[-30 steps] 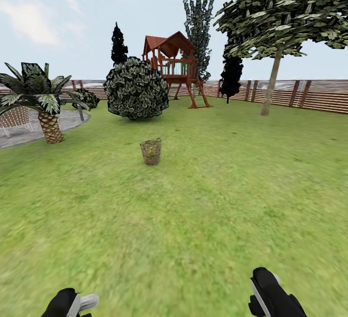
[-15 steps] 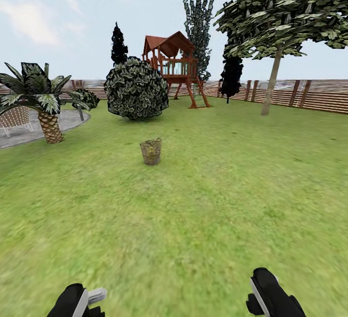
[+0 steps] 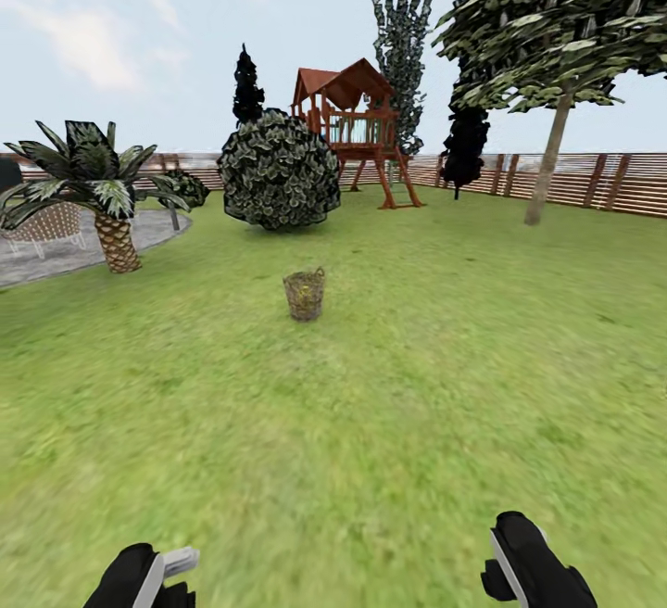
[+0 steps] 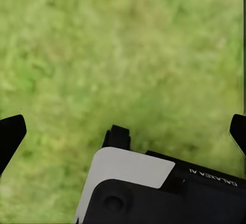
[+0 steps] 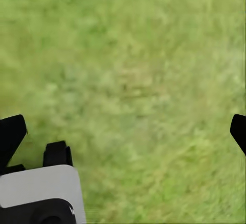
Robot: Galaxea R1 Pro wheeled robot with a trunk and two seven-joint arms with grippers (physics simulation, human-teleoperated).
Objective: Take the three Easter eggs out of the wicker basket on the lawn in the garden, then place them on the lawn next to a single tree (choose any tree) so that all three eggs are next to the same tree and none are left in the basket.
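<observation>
The wicker basket (image 3: 305,295) stands upright on the lawn (image 3: 398,404), far ahead of me and slightly left of centre. Something yellow shows through its weave, too small to tell apart as Easter eggs. A tree (image 3: 553,158) with a pale trunk and broad canopy rises at the far right, near the fence. My left gripper (image 4: 123,131) and right gripper (image 5: 123,131) both hang over bare grass, fingertips wide apart and nothing between them. Both hands sit at the bottom edge of the head view.
A round bush (image 3: 280,171) and a wooden playset (image 3: 357,126) stand behind the basket. A palm (image 3: 106,205) grows at the left by a grey paved patch (image 3: 56,251). A slatted fence (image 3: 602,183) closes the far side. Open grass lies between me and the basket.
The whole head view has slid a little to the right, so the camera has turned. The left hand has come slightly further into view. The basket stays put.
</observation>
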